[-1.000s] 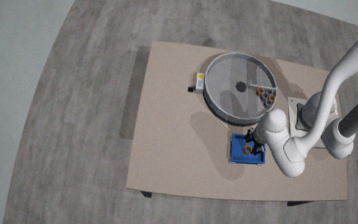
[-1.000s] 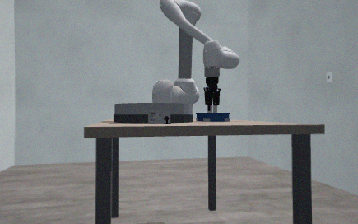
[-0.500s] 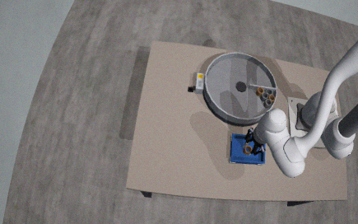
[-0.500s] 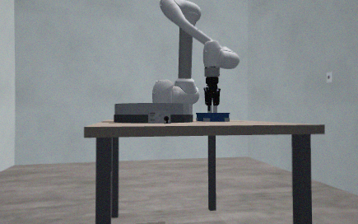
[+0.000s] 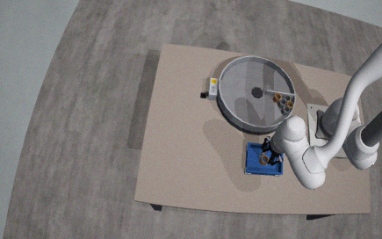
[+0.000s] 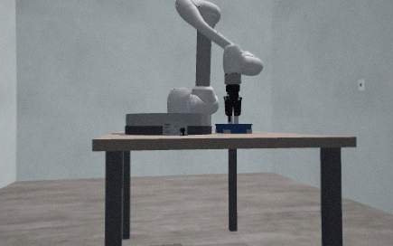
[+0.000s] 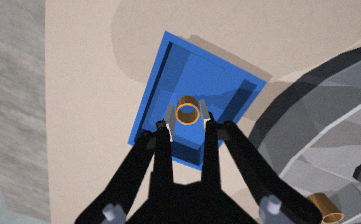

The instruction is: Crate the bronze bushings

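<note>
Hanging straight down over the blue crate (image 7: 156,95), my tool (image 7: 187,114) has a bronze bushing (image 7: 187,111) standing upright between its two pads (image 7: 170,117). The pads are only a little apart, set just wider than the bushing, with a thin sliver of gap showing on each side. So I have no hold on it, and the tool is slightly parted around it rather than clamped.

From the wrist view the bushing's open end faces up toward me, inside the crate walls near the crate's middle. I cannot tell from these views whether it rests on the crate floor.

The side view shows my fingertips (image 6: 233,118) dipping to about the level of the crate rim (image 6: 234,128).

From above, the crate (image 5: 252,160) sits on the tan surface (image 5: 181,167) just beside the round turning table (image 5: 225,107), between it and the near edge.

A small cluster is gathered in one wedge-shaped section of the turning table, close to its rim on the side toward my base. It holds two more bronze bushings (image 5: 277,97) (image 5: 290,104) and grey steel bushings (image 5: 282,102) touching or nearly touching them.

A small white box with a yellow label (image 5: 213,87) sits against the far side of the turning table.
</note>
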{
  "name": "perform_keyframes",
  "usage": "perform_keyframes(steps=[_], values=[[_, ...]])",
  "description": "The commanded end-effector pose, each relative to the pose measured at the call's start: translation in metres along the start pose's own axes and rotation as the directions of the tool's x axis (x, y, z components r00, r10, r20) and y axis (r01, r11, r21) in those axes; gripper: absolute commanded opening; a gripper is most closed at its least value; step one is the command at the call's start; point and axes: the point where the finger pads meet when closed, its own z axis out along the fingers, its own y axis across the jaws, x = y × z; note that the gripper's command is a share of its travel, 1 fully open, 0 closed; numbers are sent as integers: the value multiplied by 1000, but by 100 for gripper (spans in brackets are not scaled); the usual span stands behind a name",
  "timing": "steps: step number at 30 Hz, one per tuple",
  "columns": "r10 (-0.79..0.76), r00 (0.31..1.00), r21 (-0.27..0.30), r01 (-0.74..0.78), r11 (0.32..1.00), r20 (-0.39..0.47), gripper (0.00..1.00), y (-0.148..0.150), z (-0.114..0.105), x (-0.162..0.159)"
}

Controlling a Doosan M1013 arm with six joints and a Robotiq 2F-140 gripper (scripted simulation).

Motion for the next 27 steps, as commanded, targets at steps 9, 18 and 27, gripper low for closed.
perform_keyframes(steps=[9, 18, 27], values=[[2, 1000, -5, -2, 1000, 8, 28, 2, -12, -5], [2, 1000, -5, -2, 1000, 8, 28, 2, -42, -5], [2, 1000, -5, -2, 1000, 8, 28, 2, -82, -4]])
